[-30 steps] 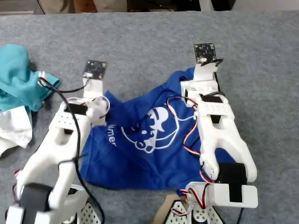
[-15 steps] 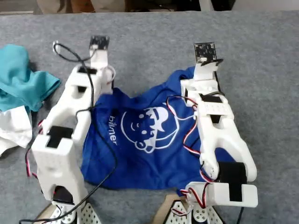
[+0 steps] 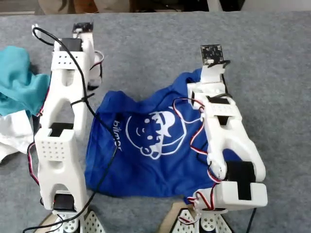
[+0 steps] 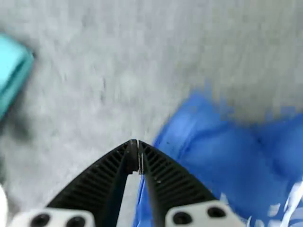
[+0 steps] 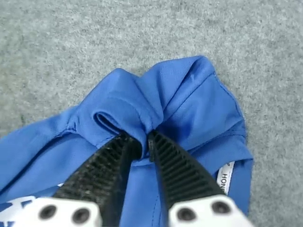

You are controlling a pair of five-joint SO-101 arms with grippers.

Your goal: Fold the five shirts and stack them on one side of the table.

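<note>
While the right claw [image 5: 140, 142] grips the blue shirt [image 5: 184, 97], left claw [image 4: 137, 152] sits closed.

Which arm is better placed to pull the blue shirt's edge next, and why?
Probably the right: the right gripper is shut on a fold of the blue shirt, while the left gripper is shut, empty, over the grey table beside it.

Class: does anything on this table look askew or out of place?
Yes. The blue printed shirt lies crumpled on the grey table, one edge bunched in the right gripper; a teal shirt and a white shirt sit heaped unfolded beside it.
</note>
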